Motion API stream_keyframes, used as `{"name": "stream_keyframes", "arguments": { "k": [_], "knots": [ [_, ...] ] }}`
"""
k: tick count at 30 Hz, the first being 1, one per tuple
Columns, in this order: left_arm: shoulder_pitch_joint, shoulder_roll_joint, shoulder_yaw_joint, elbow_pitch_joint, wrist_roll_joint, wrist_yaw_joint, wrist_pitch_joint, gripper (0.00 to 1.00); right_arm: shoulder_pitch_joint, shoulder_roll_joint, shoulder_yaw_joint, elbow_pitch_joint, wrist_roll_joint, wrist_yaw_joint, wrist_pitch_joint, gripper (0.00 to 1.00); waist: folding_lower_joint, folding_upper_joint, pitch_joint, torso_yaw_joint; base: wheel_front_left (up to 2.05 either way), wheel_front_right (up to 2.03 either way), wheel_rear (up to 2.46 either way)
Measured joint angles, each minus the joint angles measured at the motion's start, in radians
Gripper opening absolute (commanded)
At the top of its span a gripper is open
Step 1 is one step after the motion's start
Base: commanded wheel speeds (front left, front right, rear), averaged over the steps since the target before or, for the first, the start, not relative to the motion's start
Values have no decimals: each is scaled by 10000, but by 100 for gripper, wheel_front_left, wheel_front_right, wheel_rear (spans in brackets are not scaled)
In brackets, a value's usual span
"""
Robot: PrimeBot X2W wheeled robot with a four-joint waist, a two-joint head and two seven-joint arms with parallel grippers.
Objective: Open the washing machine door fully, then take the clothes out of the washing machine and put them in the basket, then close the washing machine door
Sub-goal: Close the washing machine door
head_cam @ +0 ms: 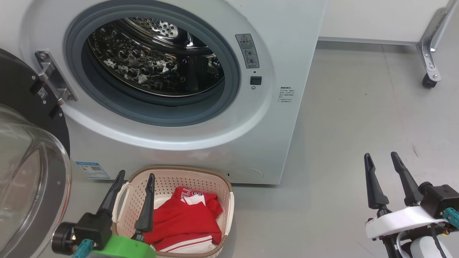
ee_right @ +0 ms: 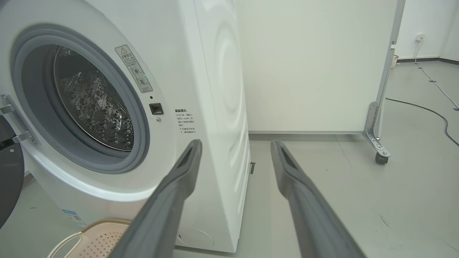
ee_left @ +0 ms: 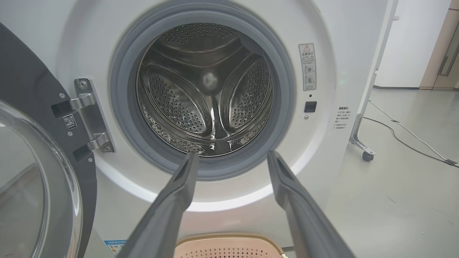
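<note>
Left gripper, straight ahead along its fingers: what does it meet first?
Likely the grey rubber seal at the bottom of the open mouth of the big white washing machine, where the open left gripper aims; slightly higher and it passes into the perforated steel drum. Depth is unclear.

This looks like a lab or test room staged as a laundry corner, not a home. The washing machine (head_cam: 294, 43) stands alone on a bare grey floor (head_cam: 358, 118), beside a white partition panel (ee_right: 315, 71) on a metal castor foot (ee_right: 380, 152). A loose cable (ee_right: 426, 109) trails across the right of the right wrist view.
</note>
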Motion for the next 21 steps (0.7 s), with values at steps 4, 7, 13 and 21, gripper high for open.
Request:
{"name": "stream_keyframes", "arguments": {
  "k": [4, 7, 13, 21],
  "knots": [
    [74, 2, -23, -40, 8, 13, 0, 100, 1, 33, -12, -6, -27, 0, 0, 100, 0, 0, 14, -8, 0, 0, 0],
    [92, 2, -23, -61, 96, 19, 0, 100, 1, 40, -15, -6, -27, 0, 0, 100, 0, 0, 20, -12, 0, 0, 0],
    [104, 6, -48, -163, 96, 86, 0, 100, 1, 54, -35, -12, -40, 0, 0, 100, 0, 0, 31, -19, 0, 0, 0],
    [109, 6, -58, -194, 263, 104, 0, 100, 1, 58, -36, -52, -107, 0, 0, 100, 0, 0, 75, -20, -15, 16, -1]
  ]
}}
